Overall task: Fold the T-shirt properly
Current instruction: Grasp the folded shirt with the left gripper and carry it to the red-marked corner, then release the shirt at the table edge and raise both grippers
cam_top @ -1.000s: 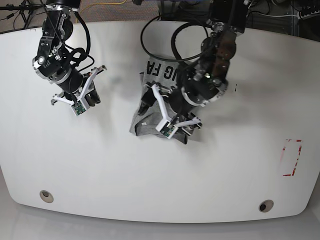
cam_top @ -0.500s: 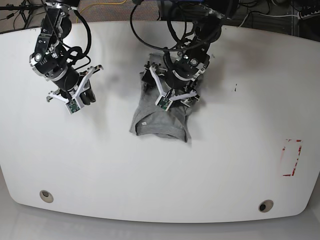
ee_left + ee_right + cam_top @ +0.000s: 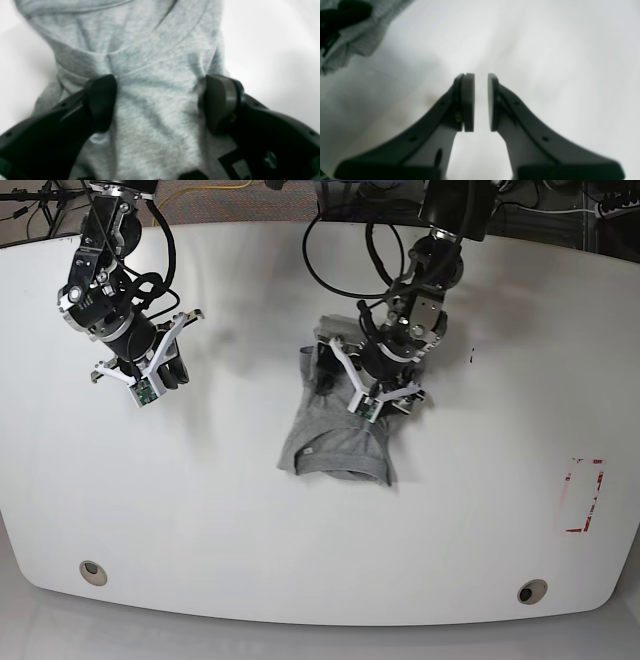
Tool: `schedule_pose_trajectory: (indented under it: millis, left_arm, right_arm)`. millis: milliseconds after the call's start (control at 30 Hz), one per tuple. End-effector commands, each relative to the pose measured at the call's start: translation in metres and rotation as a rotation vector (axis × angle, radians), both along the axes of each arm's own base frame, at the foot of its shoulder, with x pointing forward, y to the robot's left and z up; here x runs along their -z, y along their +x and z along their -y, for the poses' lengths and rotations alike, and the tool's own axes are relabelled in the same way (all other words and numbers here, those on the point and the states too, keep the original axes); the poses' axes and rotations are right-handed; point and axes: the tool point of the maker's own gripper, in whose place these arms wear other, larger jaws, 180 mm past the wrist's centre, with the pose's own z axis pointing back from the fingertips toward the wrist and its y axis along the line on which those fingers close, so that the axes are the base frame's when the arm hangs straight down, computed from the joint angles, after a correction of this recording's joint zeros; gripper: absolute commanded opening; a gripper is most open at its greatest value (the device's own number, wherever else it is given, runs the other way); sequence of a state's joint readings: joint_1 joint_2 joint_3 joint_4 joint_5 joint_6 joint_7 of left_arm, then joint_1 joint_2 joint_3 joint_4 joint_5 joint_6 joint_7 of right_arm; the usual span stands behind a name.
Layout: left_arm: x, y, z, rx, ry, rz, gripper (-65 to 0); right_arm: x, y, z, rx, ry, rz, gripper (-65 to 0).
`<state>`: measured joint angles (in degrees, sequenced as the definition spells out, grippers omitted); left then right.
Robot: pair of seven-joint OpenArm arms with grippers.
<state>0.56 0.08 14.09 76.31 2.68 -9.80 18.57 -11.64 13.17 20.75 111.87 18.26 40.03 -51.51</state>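
Filling most of the left wrist view, the T-shirt [image 3: 155, 82] lies in soft grey folds on the white table [image 3: 270, 45]. The left gripper [image 3: 160, 105] stands over it with its jaws wide apart, one dark fingertip [image 3: 100, 100] at each side of a ridge of cloth, both touching or just above the fabric; nothing is pinched between them. A curved seam runs across the cloth beyond the fingertips, and a corner of dark block lettering [image 3: 230, 162] shows near the bottom edge. The picture is blurred, so finer creases are hard to make out.

From the right wrist view, the right gripper [image 3: 481, 102] hangs over bare table [image 3: 557, 50] with its two pads nearly together, a narrow slit left between them and nothing in it. A rumpled edge of the T-shirt [image 3: 362, 35] shows in the top left corner, well apart from the pads.

Seen from the base view, the T-shirt [image 3: 340, 442] sits as a compact folded bundle near the middle of the table [image 3: 300, 560]. The left gripper [image 3: 372, 380] is spread over the bundle's far end. The right gripper [image 3: 150, 375] is on the picture's left side, well apart from the cloth. A red rectangular mark [image 3: 583, 496] sits near the table's right edge.
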Motion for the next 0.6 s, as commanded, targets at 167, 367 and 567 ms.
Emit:
schedule_pose_trajectory:
  millis: [167, 367, 567]
  left_arm:
    - [0.044, -0.028, -0.142, -0.078, 0.308, -0.247, -14.6]
    - [0.033, -0.036, -0.231, -0.134, 0.418, -0.283, -14.6]
    - [0.031, -0.056, -0.302, -0.186, 0.479, -0.36, -14.6]
  right_arm:
    - [-0.014, 0.007, -0.001, -0.01, 0.007, 0.053, -56.3]
    - [-0.011, 0.004, -0.001, -0.01, 0.007, 0.042, -56.3]
    - [-0.011, 0.003, -0.002, -0.011, 0.008, 0.041, -56.3]
